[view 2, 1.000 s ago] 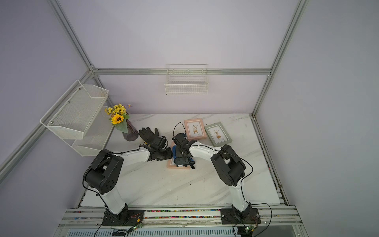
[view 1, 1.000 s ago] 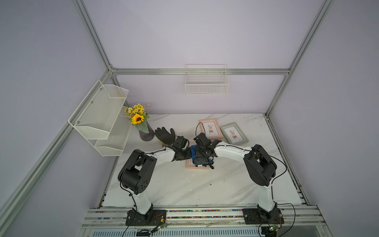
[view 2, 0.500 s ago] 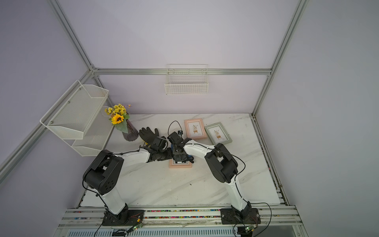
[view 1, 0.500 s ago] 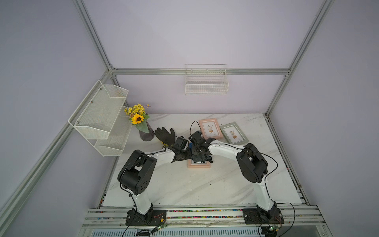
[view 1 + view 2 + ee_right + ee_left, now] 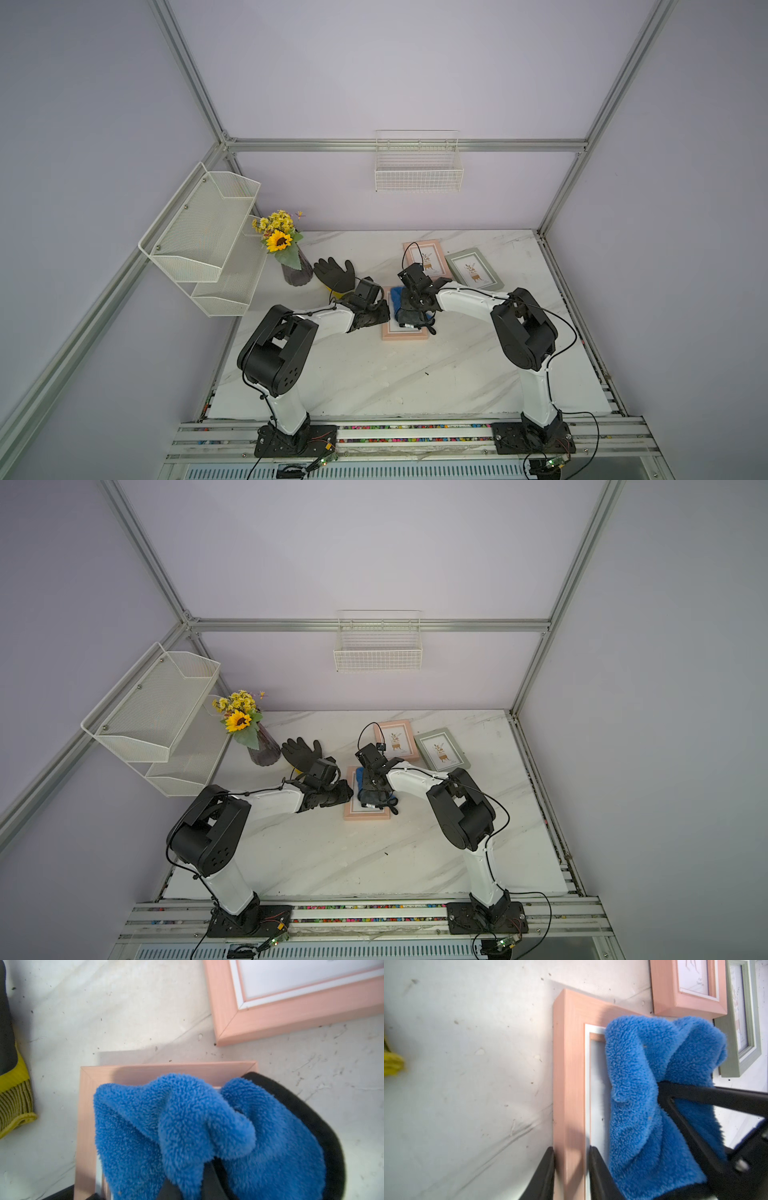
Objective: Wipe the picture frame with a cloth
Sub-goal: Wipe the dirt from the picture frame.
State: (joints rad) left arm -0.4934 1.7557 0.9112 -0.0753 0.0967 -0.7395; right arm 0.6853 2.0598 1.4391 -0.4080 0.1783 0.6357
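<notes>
Item: picture frame [image 5: 405, 335] — pink, flat on bench [image 5: 374, 374], between both arms.
Cloth [image 5: 643, 1088]: blue, bunched, lying on frame's glass; strip of glass beside rail on left arm's side bare, near rail bare.
Progress: wipe under way; share of glass cleaned cannot be told; bare strip and rails judged left to do.
Left fingers [image 5: 548, 1172]: clamped across frame's side rail, one outside, one inside — steadying hold. Left arm low, forearm along bench.
Right fingers [image 5: 685, 1093]: clenched on cloth. Right elbow raised, forearm reaching inward, wrist pitched down over frame.
</notes>
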